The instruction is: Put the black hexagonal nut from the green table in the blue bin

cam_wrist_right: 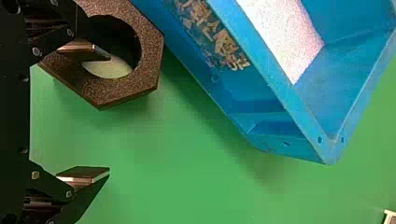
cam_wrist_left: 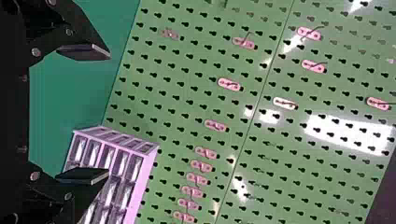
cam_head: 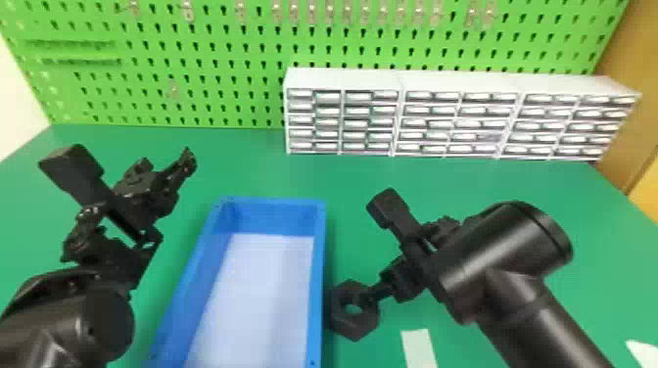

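Right gripper (cam_head: 411,259) spread open at the black hexagonal nut (cam_head: 355,331)

The nut lies flat on the green table (cam_head: 494,183), one finger of the right gripper at its hole, the other apart from it. Just beyond the nut from that gripper is the blue bin (cam_head: 317,288). Across the bin, the left gripper (cam_head: 139,183) is open above the table.

Nut (cam_wrist_right: 112,93): matt, rough, grainy surface. Blue bin (cam_head: 319,274): smooth plastic, soft sheen. Desk (cam_head: 235,166): smooth. Pegboard (cam_wrist_left: 345,135): glossy, bright glare, looks like painted metal. Drawer cabinet (cam_head: 342,79): looks plastic, shiny drawer fronts.
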Controlling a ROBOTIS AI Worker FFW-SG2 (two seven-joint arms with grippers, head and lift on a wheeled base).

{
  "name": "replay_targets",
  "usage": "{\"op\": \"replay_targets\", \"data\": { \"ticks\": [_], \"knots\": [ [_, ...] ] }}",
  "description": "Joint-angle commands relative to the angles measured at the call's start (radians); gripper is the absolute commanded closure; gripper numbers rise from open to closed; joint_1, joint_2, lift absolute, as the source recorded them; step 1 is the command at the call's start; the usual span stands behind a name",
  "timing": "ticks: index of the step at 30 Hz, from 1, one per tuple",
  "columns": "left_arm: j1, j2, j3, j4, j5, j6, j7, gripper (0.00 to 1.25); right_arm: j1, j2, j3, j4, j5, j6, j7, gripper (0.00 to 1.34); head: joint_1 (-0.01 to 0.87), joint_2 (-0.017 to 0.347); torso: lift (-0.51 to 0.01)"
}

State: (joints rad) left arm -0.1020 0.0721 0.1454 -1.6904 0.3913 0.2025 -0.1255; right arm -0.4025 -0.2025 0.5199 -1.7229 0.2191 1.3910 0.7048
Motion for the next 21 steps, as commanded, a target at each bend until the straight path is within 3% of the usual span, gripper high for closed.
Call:
{"op": "replay_targets", "data": {
  "ticks": [1,21],
  "knots": [
    [0.001,0.000,0.000,0.000,0.000,0.000,-0.002,0.37,0.002,0.000,-0.003,0.003,0.002,-0.004,0.001,0.40,0.666,0.032,-0.100],
    [0.001,0.000,0.002,0.000,0.000,0.000,-0.005,0.37,0.008,0.000,-0.003,0.023,0.020,-0.021,0.028,0.40,0.666,0.032,-0.100]
  ]
}}
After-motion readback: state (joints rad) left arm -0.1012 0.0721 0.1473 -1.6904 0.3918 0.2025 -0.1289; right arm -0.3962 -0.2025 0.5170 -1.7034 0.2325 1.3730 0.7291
